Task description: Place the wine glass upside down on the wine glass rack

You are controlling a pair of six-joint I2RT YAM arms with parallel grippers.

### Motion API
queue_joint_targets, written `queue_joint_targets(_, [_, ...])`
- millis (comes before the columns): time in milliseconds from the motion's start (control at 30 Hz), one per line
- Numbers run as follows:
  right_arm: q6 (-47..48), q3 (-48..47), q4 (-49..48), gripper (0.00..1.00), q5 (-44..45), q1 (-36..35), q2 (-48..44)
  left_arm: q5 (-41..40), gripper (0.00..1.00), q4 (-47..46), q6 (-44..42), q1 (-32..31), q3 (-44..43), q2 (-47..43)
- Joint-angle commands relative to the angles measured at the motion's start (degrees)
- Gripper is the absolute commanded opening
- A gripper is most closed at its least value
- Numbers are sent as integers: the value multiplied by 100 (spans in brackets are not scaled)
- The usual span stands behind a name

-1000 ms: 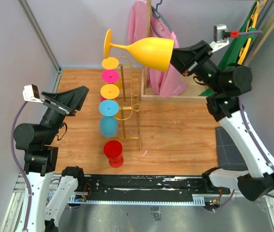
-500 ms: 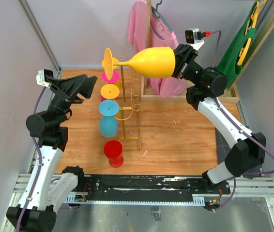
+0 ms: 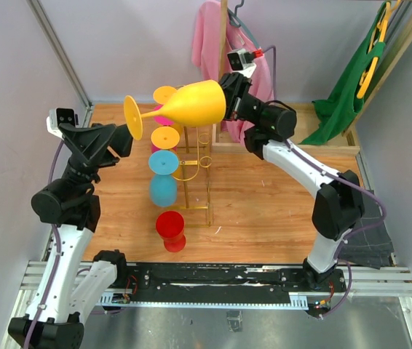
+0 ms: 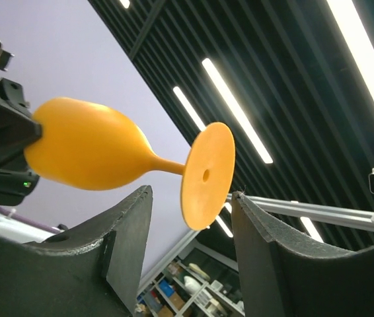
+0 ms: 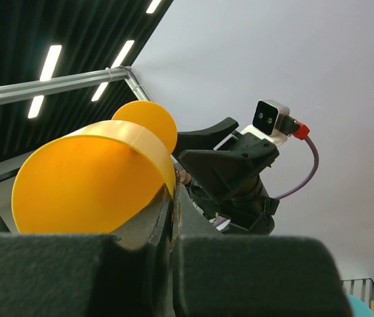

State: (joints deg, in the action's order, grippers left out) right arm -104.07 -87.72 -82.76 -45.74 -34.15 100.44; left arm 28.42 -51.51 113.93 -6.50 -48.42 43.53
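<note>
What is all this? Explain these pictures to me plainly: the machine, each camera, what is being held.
Two white robot arms stand at the near edge of a wooden table. One picture looks down from above; the other two come from cameras on each wrist, looking past its own fingers. The right gripper pinches the rim of a yellow wine glass, held sideways in the air. The left gripper is open, its fingers either side of the glass's foot. On the table stands a thin gold wire rack with pink, yellow, blue and red glasses along it.
</note>
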Motion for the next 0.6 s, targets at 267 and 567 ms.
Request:
queue_joint_targets(267, [-189, -648, -483, 1, 104, -395, 515, -30, 49, -281, 291, -27, 26, -237])
queue_joint_targets(567, [-176, -500, -504, 1, 111, -477, 523, -92, 29, -284, 285, -27, 33, -222])
